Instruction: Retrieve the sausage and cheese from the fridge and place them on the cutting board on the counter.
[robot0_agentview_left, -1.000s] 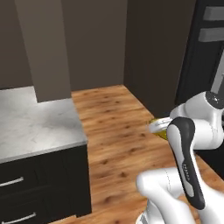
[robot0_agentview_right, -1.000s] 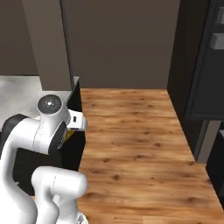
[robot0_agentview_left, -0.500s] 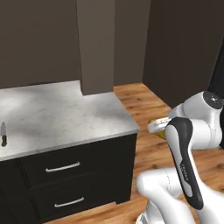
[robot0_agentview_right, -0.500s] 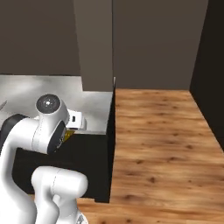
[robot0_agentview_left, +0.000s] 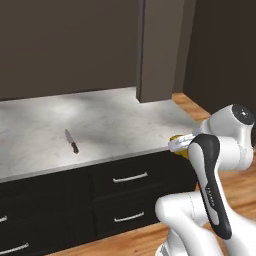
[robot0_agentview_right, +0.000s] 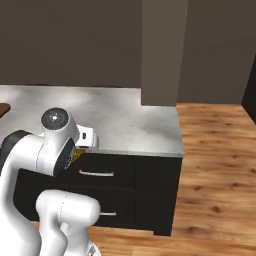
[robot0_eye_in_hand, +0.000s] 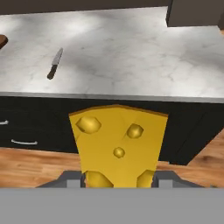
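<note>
White-grey marbled counter (robot0_eye_in_hand: 131, 48) ahead; gripper (robot0_eye_in_hand: 118, 177) clamps yellow holed cheese wedge (robot0_eye_in_hand: 119, 144), reddish-brown cutting board (robot0_eye_in_hand: 2, 41) far left.

Most of the counter (robot0_agentview_left: 115, 120) lay bare ahead of me. A knife (robot0_agentview_left: 71, 141) rested alone near its front edge, left of middle, well apart from anything else. A dark cabinet panel (robot0_agentview_left: 157, 47) stood on the back right corner, blocking that end. The board (robot0_eye_in_hand: 2, 41) showed just at the far left edge.
</note>
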